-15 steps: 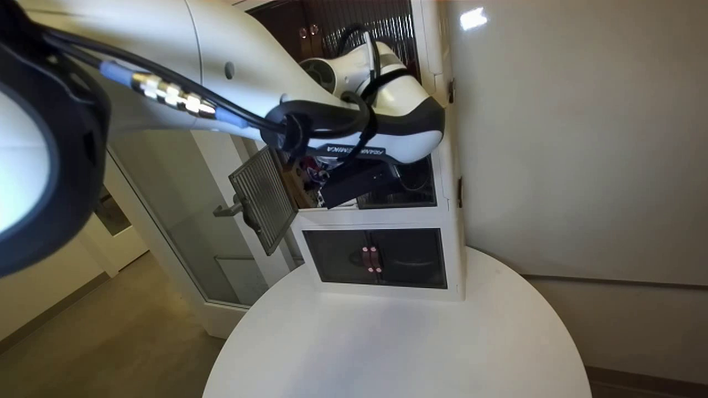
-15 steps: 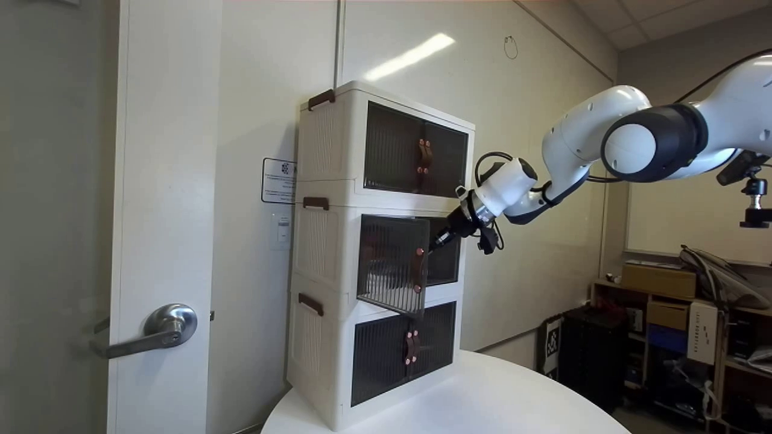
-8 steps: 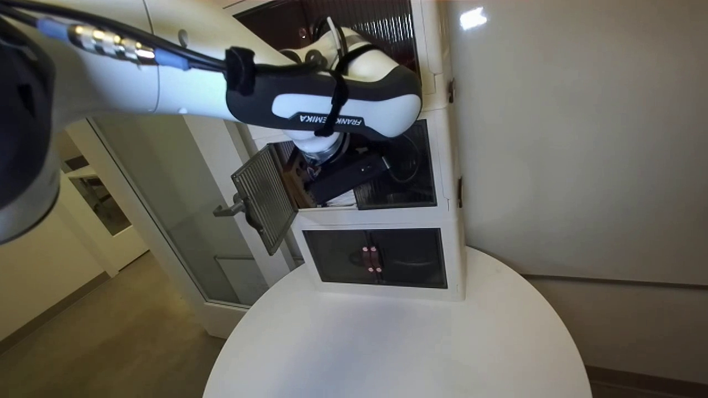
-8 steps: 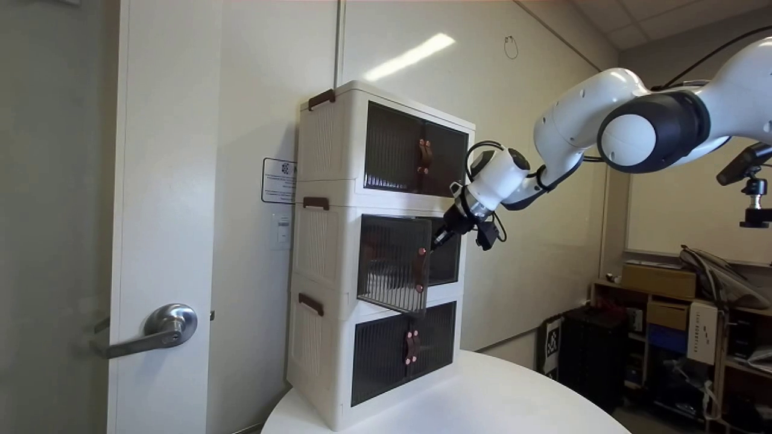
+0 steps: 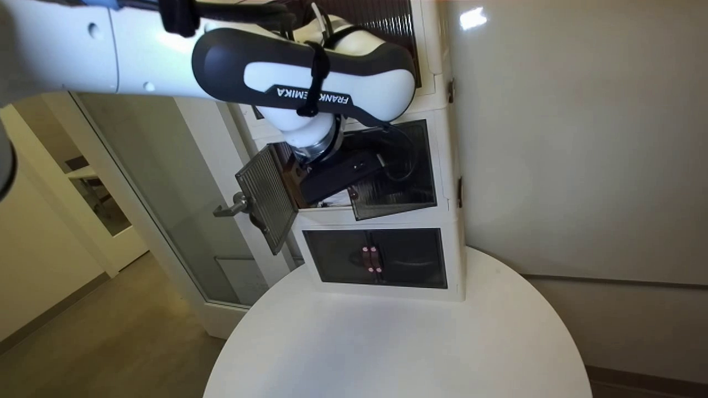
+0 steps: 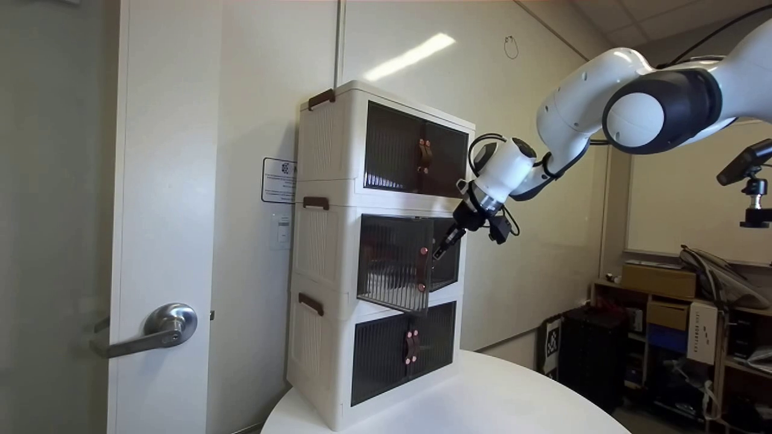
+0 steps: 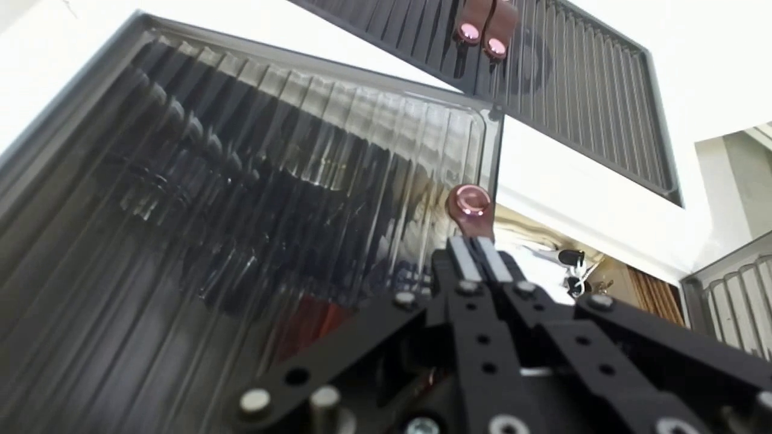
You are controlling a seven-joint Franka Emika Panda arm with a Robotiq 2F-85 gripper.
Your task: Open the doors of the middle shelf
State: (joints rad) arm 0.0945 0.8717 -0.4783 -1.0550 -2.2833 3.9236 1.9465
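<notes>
The middle shelf (image 5: 326,219) of the white cabinet has two dark ribbed glass doors. Its left door stands wide open (image 5: 265,193); this door also shows in another exterior view (image 6: 392,262) and at the right edge of the wrist view (image 7: 736,301). The right door (image 5: 395,202) is slightly ajar and fills the left of the wrist view (image 7: 289,181). My gripper (image 7: 470,241) is shut at that door's brown strap handle (image 7: 472,202), its fingertips covering the strap's middle. The gripper (image 6: 438,253) is partly before the right door in an exterior view; elsewhere the arm hides its fingertips.
Items lie inside the shelf, including a brown wooden-looking one (image 5: 293,179) and a white one (image 5: 337,199). The closed lower doors (image 5: 373,258) and upper doors (image 6: 416,150) adjoin. The cabinet stands on a round white table (image 5: 387,342). A room door handle (image 6: 163,331) is nearby.
The right door was closed and has swung a little outward. My gripper has pulled back from the cabinet with it. The left door stays open.
</notes>
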